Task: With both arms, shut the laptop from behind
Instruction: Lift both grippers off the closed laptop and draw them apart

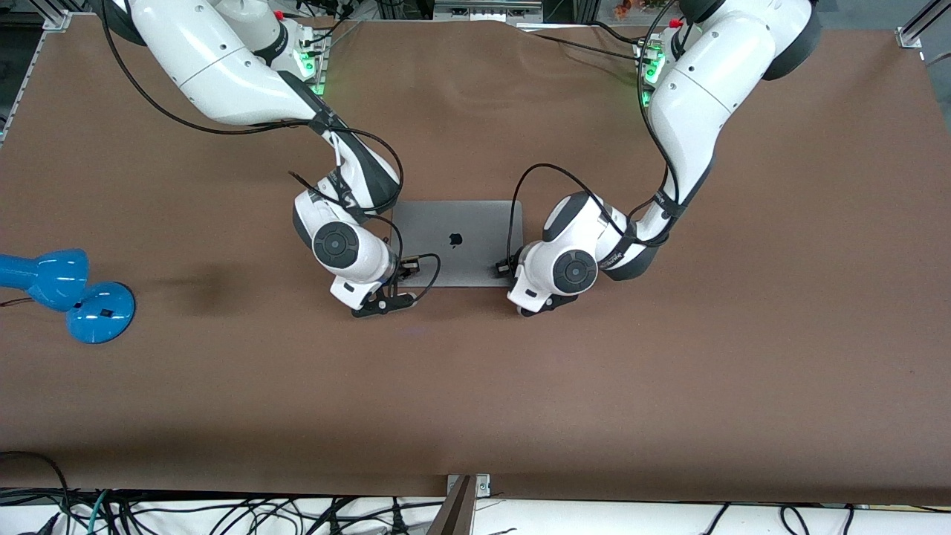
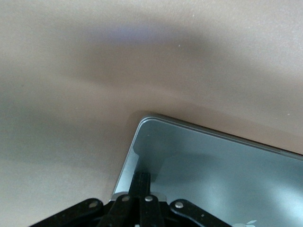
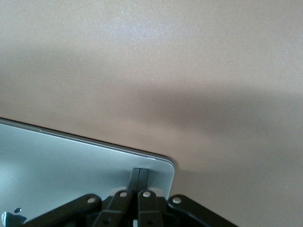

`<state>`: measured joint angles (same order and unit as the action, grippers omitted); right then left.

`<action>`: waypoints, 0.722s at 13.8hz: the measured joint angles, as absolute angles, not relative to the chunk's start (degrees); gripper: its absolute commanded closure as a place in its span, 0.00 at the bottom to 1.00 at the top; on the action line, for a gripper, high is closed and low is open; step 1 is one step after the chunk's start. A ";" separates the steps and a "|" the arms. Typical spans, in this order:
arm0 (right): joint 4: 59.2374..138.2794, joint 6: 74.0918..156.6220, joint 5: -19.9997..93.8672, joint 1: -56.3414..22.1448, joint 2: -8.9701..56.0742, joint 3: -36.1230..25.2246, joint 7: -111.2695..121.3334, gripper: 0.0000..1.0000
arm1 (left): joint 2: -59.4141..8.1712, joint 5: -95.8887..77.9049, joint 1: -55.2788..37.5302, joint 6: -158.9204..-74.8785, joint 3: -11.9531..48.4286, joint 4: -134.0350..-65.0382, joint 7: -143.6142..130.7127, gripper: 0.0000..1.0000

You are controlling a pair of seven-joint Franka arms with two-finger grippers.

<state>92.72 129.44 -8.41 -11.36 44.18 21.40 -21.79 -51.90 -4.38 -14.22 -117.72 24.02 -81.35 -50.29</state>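
The grey-silver laptop (image 1: 457, 241) lies on the brown table with its lid down flat, black apple logo facing up. My right gripper (image 1: 407, 266) is shut, its tips resting on the lid's corner nearest the front camera at the right arm's end. In the right wrist view the closed fingers (image 3: 140, 174) press on the lid (image 3: 71, 165) near its rounded corner. My left gripper (image 1: 504, 267) is shut on the lid's matching corner at the left arm's end. The left wrist view shows its closed fingers (image 2: 143, 178) on the lid (image 2: 213, 175). Keys and screen are hidden.
A blue desk lamp (image 1: 67, 293) lies at the right arm's end of the table. Black cables loop from both wrists over the laptop's sides. The brown table (image 1: 475, 394) stretches wide toward the front camera.
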 measured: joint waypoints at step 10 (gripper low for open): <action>87.19 120.13 -8.54 -7.54 38.32 21.28 -18.84 0.00 | -45.28 2.07 -13.87 -106.69 21.47 -78.75 -48.93 0.00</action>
